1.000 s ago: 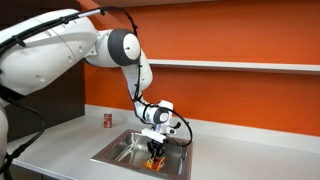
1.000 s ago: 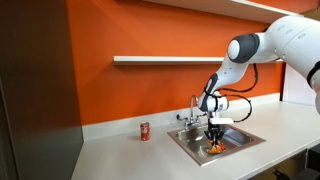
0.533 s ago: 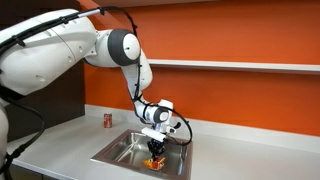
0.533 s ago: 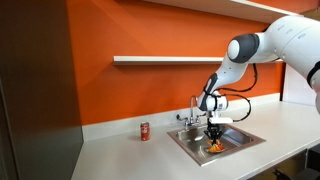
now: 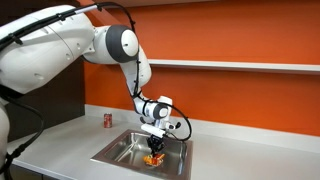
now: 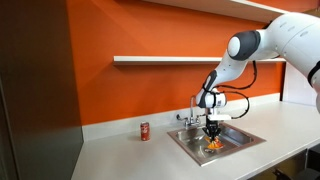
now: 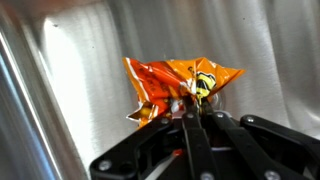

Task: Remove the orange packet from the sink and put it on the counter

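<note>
The orange packet (image 7: 176, 80), crinkly with yellow and red markings, hangs from my gripper (image 7: 192, 106), whose fingers are shut on its lower edge in the wrist view. In both exterior views the gripper (image 5: 154, 147) (image 6: 212, 135) holds the packet (image 5: 153, 159) (image 6: 212, 146) inside the stainless-steel sink (image 5: 118, 152) (image 6: 238, 138), just above the basin floor. The light-grey counter (image 5: 250, 160) (image 6: 130, 155) surrounds the sink against the orange wall.
A small red can (image 5: 108, 121) (image 6: 144, 131) stands on the counter beside the sink. The chrome faucet (image 6: 192, 110) rises at the sink's back edge near my arm. A shelf (image 6: 160, 60) runs along the wall above.
The gripper has risen slightly with the packet held in it, lifting the packet off the sink floor.
</note>
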